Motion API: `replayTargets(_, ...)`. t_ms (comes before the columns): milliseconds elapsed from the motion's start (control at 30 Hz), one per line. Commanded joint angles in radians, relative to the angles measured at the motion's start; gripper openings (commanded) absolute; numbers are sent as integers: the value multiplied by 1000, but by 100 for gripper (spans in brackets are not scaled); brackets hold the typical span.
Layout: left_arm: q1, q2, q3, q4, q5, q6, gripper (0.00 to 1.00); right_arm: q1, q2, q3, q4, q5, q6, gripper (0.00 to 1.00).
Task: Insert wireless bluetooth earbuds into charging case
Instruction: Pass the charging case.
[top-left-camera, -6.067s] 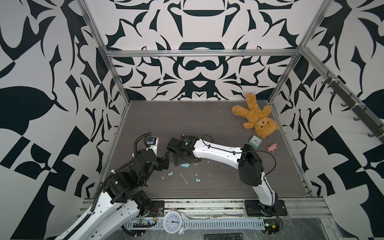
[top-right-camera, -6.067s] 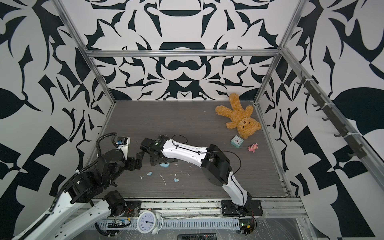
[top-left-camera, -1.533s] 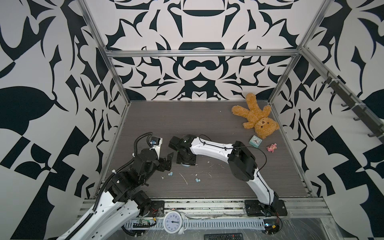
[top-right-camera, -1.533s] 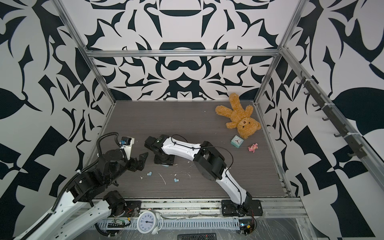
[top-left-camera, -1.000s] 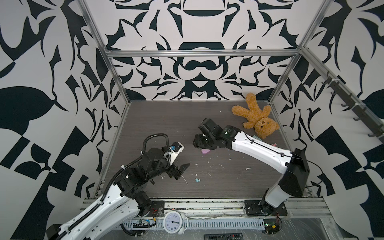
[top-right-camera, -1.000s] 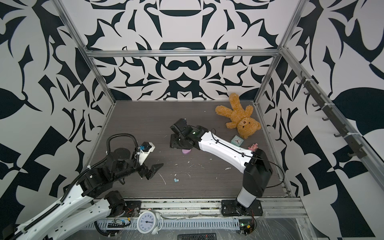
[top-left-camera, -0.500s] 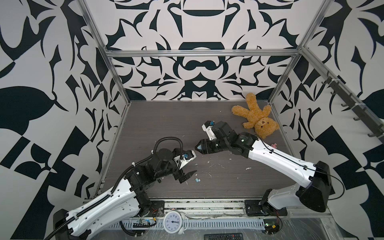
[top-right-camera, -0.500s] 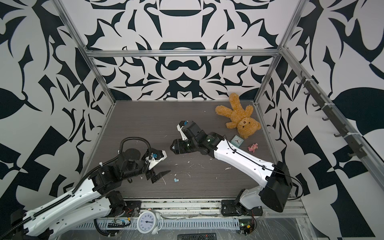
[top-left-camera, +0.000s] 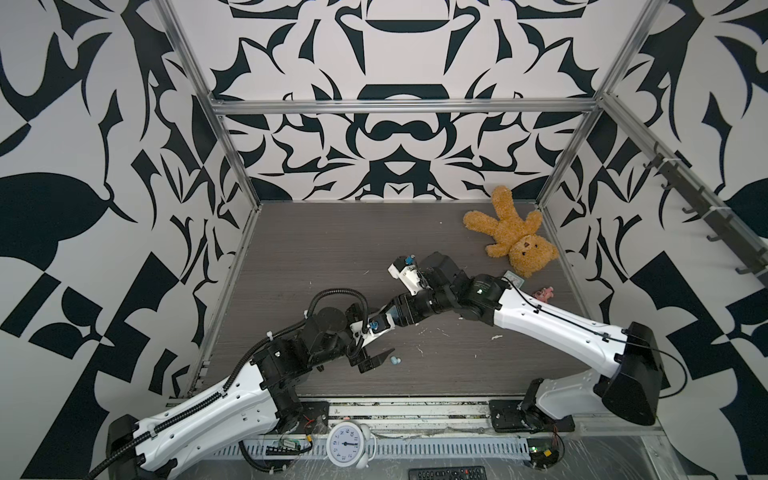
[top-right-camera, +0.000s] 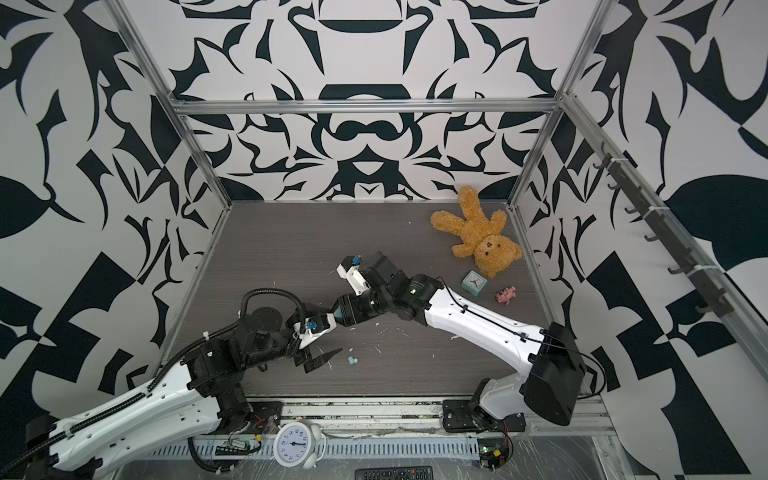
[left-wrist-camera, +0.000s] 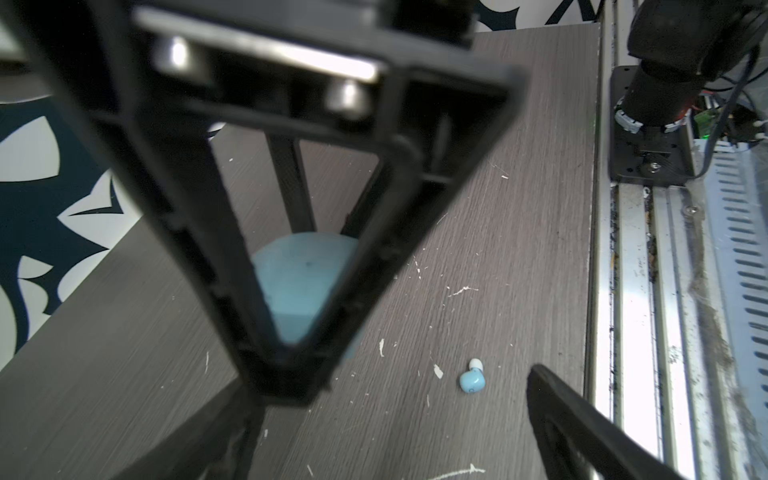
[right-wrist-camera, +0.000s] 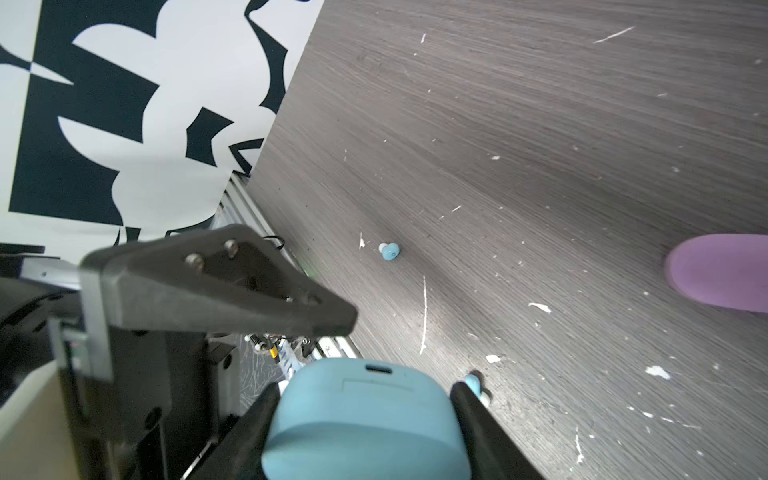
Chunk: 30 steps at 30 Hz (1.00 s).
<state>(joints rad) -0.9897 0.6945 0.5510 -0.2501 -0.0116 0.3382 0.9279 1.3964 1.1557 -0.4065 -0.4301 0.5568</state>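
Brought together at lower centre since earlier: right gripper (right-wrist-camera: 363, 388) is clamped on the blue case (right-wrist-camera: 361, 428), left gripper (left-wrist-camera: 395, 386) is spread wide.

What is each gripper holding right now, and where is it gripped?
The right gripper clamps the blue charging case by its two opposite sides. The left gripper is open and empty; a blue earbud lies loose on the table.

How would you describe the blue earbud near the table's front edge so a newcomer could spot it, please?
From the white clock on the front rail, look beyond onto the grey table. The earbud is a tiny blue bean with a white tip, unlike the white scraps nearby.
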Motion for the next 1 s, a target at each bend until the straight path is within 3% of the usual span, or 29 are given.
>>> replayTargets(0, -3, 0, -4, 53, -55, 15, 98, 17, -35, -4, 47, -27, -41, 0)
replayTargets(200, -3, -13, -13, 65, -56, 21, 92, 40, -31, -1, 54, -39, -48, 0)
replayTargets(600, -3, -26, -12, 54, -29, 36, 63, 55, -31, 10, 45, -31, -56, 0)
replayTargets(967, -3, -33, -15, 58, -5, 36, 45, 72, -24, 6, 74, -41, -46, 0)
